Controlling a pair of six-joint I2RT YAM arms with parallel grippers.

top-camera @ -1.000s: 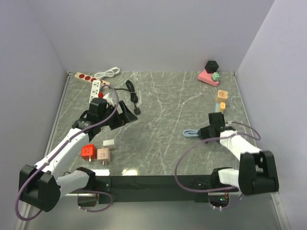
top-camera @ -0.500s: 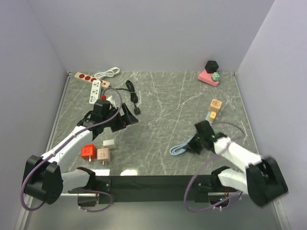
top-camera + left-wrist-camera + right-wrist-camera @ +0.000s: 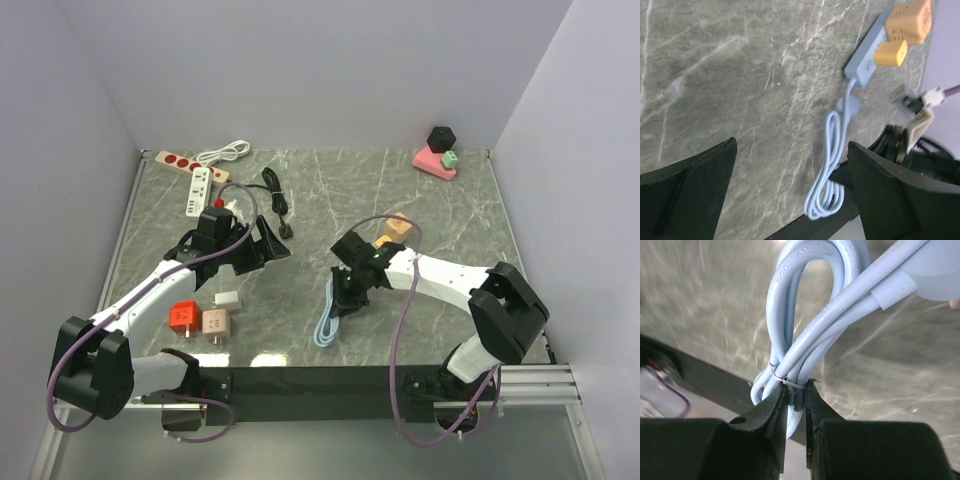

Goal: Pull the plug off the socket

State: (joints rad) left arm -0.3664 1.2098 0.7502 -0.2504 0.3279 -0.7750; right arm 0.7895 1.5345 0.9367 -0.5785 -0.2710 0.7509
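Grey marble tabletop carries your blue socket strip mid-table, orange plugs seated in it, none pulled yet. Your right gripper pinches only its coiled cord; your left gripper hovers spread, empty.

The left arm and right arm have white shells with black joint housings. A purple cable loops along each. The left gripper has broad black wedge fingers; the right gripper, narrow-tipped black ones.

Pale blue cable, seemingly orange plug
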